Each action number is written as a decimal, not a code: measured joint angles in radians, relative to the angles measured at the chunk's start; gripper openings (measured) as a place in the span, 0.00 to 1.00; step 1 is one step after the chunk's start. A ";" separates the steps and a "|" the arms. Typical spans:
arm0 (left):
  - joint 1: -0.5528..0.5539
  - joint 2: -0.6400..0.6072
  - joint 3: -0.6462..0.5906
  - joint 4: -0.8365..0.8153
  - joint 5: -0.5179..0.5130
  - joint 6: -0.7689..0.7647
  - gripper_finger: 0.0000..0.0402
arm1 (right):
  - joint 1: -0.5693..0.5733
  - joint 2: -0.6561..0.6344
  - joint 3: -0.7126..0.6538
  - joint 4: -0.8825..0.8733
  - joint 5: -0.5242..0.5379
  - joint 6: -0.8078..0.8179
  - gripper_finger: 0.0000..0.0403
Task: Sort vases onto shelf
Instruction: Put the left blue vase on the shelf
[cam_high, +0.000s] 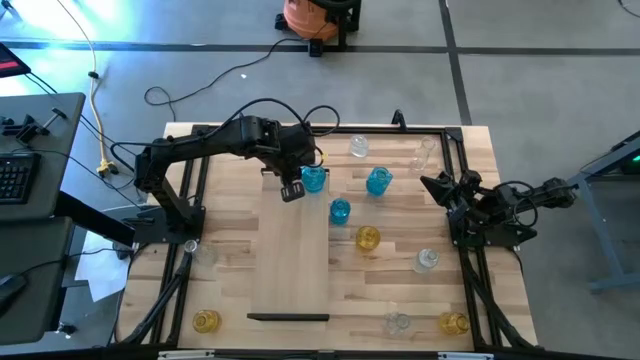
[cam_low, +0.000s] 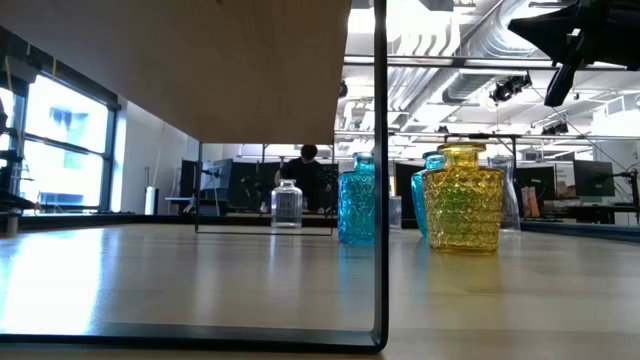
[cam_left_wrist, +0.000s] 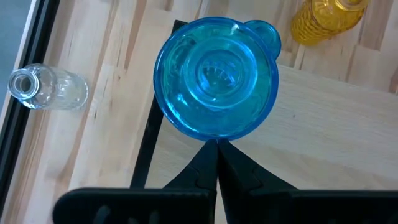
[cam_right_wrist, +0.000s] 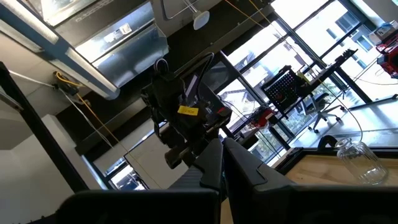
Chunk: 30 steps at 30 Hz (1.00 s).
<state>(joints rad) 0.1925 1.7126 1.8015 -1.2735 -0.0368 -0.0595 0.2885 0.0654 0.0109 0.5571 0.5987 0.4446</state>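
A blue vase (cam_high: 313, 178) (cam_left_wrist: 214, 78) stands upright on its base at the far right corner of the pale shelf (cam_high: 295, 260), by the dark end strip (cam_left_wrist: 149, 137). My left gripper (cam_high: 292, 190) (cam_left_wrist: 216, 149) is shut, hovering just left of this vase and looking down on it. Two more blue vases (cam_high: 378, 181) (cam_high: 340, 211) and a yellow one (cam_high: 368, 237) stand on the table right of the shelf. My right gripper (cam_high: 442, 186) (cam_right_wrist: 222, 152) waits shut and empty at the table's right side, pointing up into the room. My left gripper's shut fingertips (cam_left_wrist: 216, 144) come from above and meet the edge of the blue vase's round body (cam_left_wrist: 214, 134) in the wrist view. I cannot tell whether they touch it. The vase stands upright on the shelf.
Clear vases lie or stand at the far edge (cam_high: 358, 147) (cam_high: 425, 152), on the right (cam_high: 427, 260), near the front (cam_high: 397, 322) and by the left arm's base (cam_high: 195, 250). Yellow vases sit at the near corners (cam_high: 206, 321) (cam_high: 453, 323). The shelf is raised on thin dark legs (cam_low: 381, 170).
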 joint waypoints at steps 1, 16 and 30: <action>0.000 0.000 0.000 0.002 0.000 0.000 0.00 | 0.000 0.000 0.000 0.000 0.000 0.000 0.00; 0.000 0.000 0.000 0.040 0.000 -0.015 0.00 | 0.000 0.000 0.000 0.000 0.000 0.000 0.00; 0.000 0.000 0.000 0.073 0.000 -0.044 0.00 | 0.000 0.000 0.000 0.000 0.000 0.001 0.00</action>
<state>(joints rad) 0.1921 1.7126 1.8015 -1.2007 -0.0368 -0.1038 0.2884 0.0650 0.0109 0.5571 0.5983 0.4461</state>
